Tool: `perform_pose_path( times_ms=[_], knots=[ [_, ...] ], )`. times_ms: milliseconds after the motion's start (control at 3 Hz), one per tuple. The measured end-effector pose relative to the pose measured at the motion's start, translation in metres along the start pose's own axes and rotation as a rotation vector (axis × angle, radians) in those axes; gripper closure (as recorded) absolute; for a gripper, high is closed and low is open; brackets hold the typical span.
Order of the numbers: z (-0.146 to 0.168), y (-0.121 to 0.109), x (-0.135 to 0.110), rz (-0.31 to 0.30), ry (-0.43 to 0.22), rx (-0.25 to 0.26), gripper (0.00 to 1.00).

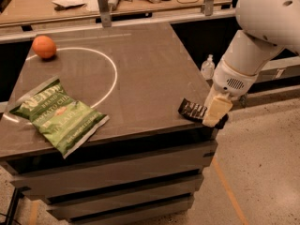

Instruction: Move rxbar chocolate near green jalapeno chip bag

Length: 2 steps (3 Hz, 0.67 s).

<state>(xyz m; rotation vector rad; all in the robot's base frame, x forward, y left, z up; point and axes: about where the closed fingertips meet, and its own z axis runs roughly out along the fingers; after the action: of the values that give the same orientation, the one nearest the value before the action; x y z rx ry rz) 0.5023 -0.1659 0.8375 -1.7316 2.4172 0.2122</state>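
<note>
The rxbar chocolate [191, 109], a small black bar with pale text, lies at the table's front right corner. My gripper [216, 112] is at the bar's right end, shut on it, with a pale finger [217, 108] across the bar just short of that end. The green jalapeno chip bag [58, 116] lies flat at the table's front left, far from the bar.
An orange fruit [44, 46] sits at the back left beside a white circle line [112, 74] on the dark table [150, 55]. A small clear bottle [208, 67] stands past the right edge. A cluttered bench [93, 3] runs behind.
</note>
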Motion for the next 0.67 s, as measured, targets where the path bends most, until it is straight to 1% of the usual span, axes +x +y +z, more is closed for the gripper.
perform_pose_path(
  times_ms=[333,667],
  knots=[
    [-0.009,-0.005,-0.016,-0.043,-0.028,0.018,1.0],
    [-0.029,-0.012,-0.061,-0.137,-0.107,0.052,1.0]
  ],
)
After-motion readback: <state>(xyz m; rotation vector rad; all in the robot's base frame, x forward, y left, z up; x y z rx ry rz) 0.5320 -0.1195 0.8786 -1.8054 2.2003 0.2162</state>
